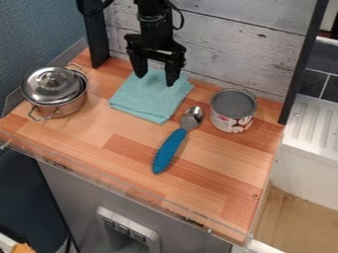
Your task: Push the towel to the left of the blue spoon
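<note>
Mostly it's counter (228,160), a slab of striped butcher-block wood in honey and reddish tones, with a clear strip along its edge from 9 o'clock round to 5, taking 12 as the top of the view. Below it, at 7 o'clock, stands a grey front (72,190). A textured blue wall (39,34) fills the corner at 10 to 11 o'clock, and whitewashed planks (231,47), knotty and scuffed, back the counter from 12 to 1. Over at 3 o'clock is a white ribbed unit (300,168), with dark tiles (316,81) at 2 and pale wood floor (287,217) at 5. Black posts (306,57) stand at 11 and 2

The black claw (155,80) hangs down from 12 o'clock over the towel's far part, its two fingers well apart; whether the tips touch the cloth, I can't tell. The towel (139,101), folded and pale teal, lies flat just inside 12 o'clock on the counter, up at 11 o'clock from the spoon, its near corner close to the spoon's neck but not touching

At 10 o'clock sits a shiny steel pot (63,107) with its lid (51,85) on, slightly tilted. Down at 6 to 7, the grey front carries a panel with a row of dark buttons (123,229), their markings too small to read. At 2 o'clock stands a can (232,109), grey on top, its white label (239,122) patterned in reddish brown. Left of it, nearer the middle, lies the spoon (170,149), metal bowl towards 1 o'clock, ridged blue handle towards 7
</note>
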`<action>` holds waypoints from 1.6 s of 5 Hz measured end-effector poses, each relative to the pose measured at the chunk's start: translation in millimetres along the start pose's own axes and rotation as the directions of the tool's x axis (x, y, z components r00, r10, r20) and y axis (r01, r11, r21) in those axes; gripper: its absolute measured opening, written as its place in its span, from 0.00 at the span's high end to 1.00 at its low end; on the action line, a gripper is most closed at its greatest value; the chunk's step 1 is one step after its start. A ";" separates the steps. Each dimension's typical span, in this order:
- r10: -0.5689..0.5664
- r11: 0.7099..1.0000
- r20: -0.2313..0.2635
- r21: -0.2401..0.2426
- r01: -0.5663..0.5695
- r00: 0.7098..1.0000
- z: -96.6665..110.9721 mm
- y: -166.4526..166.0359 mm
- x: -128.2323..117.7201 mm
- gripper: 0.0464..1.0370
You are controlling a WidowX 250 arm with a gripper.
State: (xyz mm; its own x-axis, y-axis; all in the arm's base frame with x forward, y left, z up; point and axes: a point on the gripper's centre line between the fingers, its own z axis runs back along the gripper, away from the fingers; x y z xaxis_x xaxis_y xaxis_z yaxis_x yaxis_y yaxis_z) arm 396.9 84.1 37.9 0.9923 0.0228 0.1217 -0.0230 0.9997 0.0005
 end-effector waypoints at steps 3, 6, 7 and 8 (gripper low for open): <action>-0.055 0.996 -0.030 0.070 0.057 0.998 -30.9 0.8 -9.6 0.04; -0.077 0.995 -0.032 0.053 0.079 0.996 -22.3 11.3 -93.4 0.04; -0.076 0.996 -0.034 0.052 0.077 0.997 -19.9 10.8 -115.5 0.04; -0.087 0.995 -0.037 0.048 0.089 0.995 -18.8 9.2 -126.0 0.04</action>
State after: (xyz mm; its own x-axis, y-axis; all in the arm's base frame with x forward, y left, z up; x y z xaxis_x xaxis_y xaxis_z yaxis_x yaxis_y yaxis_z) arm 273.9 90.5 3.9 0.9944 -0.0646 0.0842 0.0597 0.9965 0.0594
